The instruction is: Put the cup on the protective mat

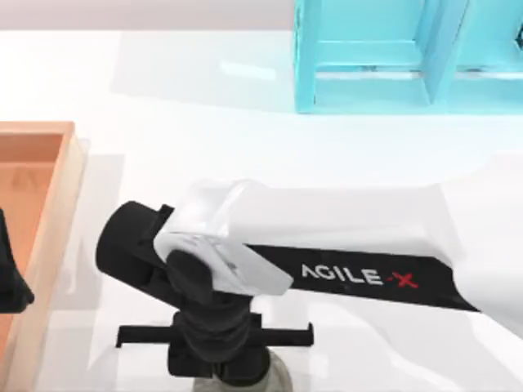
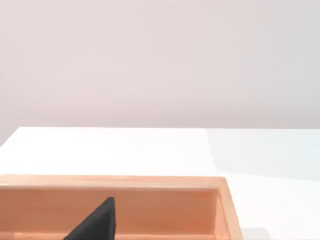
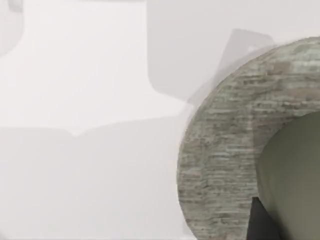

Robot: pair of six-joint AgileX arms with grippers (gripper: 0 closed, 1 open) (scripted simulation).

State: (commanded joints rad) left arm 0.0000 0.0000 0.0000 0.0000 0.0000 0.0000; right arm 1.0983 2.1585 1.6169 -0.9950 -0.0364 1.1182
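The right gripper (image 1: 214, 359) hangs over the protective mat (image 3: 220, 150) with the cup (image 3: 295, 175) — whether it grips, I cannot tell; the left arm sits parked over the orange tray (image 1: 49, 212).

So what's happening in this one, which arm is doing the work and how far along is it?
The right arm is doing the work. Its gripper reaches across to the near edge of the white table, lowered over the speckled stone-grey round mat. In the right wrist view, the dark olive-grey cylindrical cup is over the mat, right at the gripper; whether it is released or resting cannot be told. The left gripper sits idle over the orange wooden tray at the table's left. A light blue rack stands at the far side.
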